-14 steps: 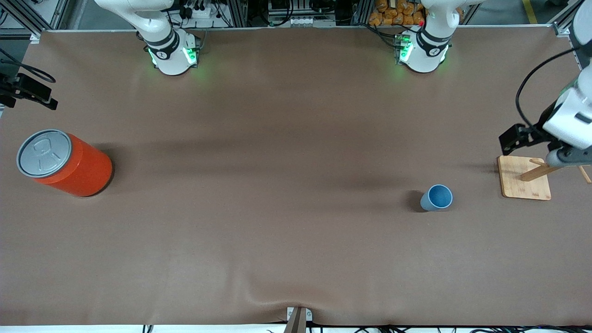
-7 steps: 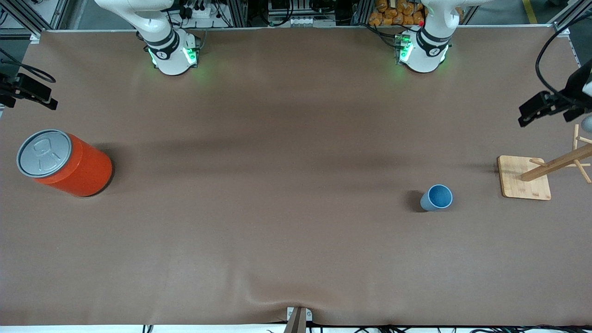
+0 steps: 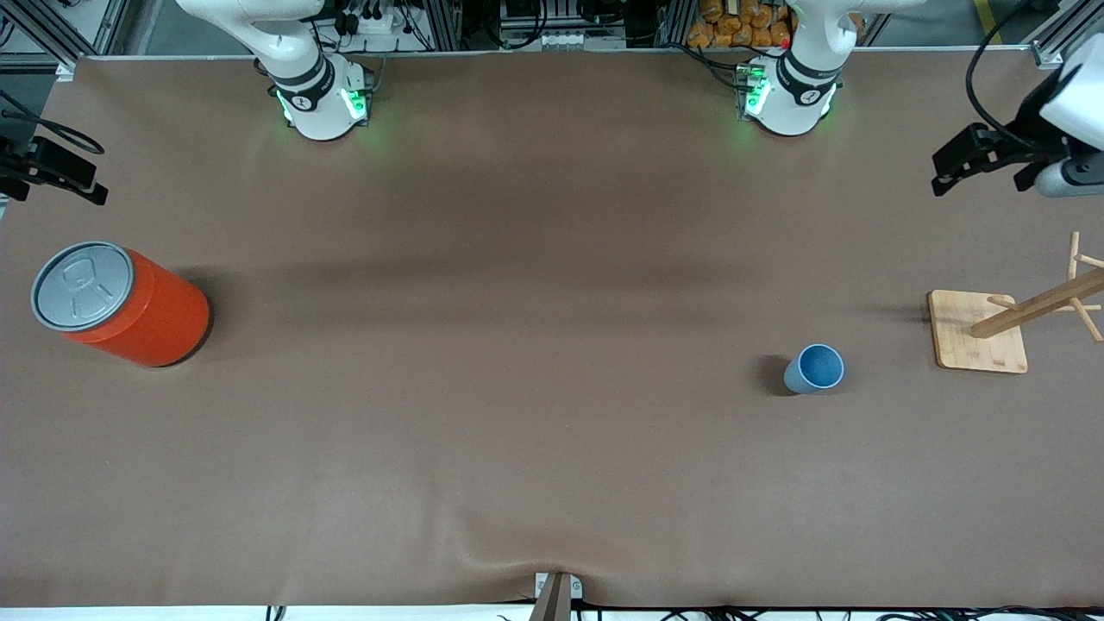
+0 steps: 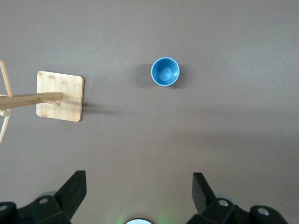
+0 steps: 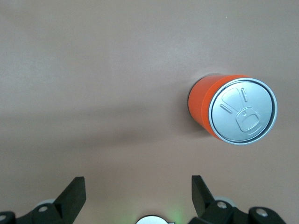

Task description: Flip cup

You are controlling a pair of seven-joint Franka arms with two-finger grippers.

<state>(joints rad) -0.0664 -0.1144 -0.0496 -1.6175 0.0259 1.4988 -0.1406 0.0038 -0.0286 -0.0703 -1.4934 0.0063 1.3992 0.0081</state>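
the blue cup (image 3: 814, 368) stands mouth up on the table (image 3: 517, 345) near the wooden rack (image 3: 979, 332), both the left gripper (image 4: 138, 191) and right gripper (image 5: 138, 189) spread wide and holding nothing, high above (fits flipped upright or awaiting inversion).

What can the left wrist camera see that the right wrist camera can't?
Only the left wrist view shows the blue cup, standing mouth up, and the wooden rack beside it, with the open left pincer high over the table. Only the right wrist view shows the orange can with its silver lid, under the open right pincer. Both show the brown table and two black fingers spread wide apart, holding nothing.
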